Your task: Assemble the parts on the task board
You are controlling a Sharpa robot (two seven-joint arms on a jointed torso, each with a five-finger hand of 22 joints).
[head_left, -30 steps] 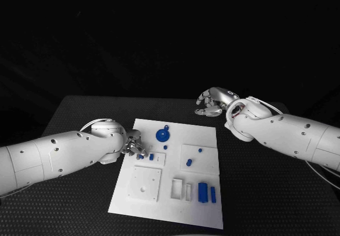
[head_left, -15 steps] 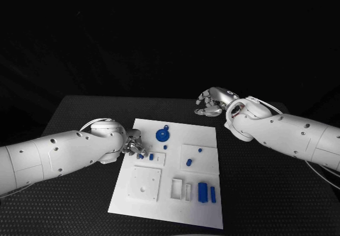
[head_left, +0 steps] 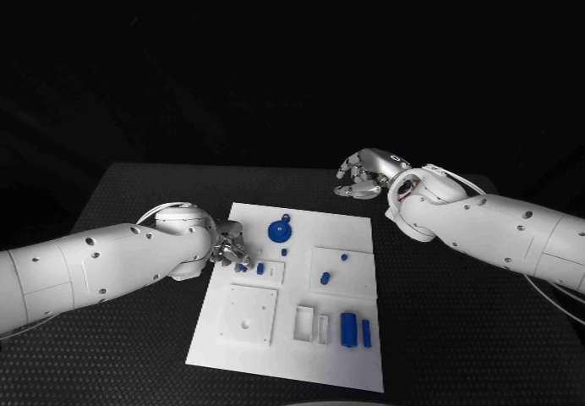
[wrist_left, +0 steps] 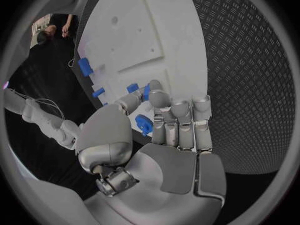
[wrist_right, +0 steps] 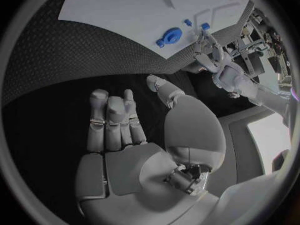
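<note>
Near edge of the board has two blue bars. Left hand at the left edge, fingers bunched over tiny pegs; can't tell if it's got one. Hard, light, slippery plastic, so pinch the sides. Right hand hangs empty, fingers loosely curled, past the far edge.

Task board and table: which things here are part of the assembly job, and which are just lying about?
Part of the job:
- task board
- blue round part
- small blue parts on the raised white blocks
- blue bars at the board's near edge
- left hand, at the small parts by the board's left edge

Just there:
- black table
- right hand, off the board, holding nothing
</note>
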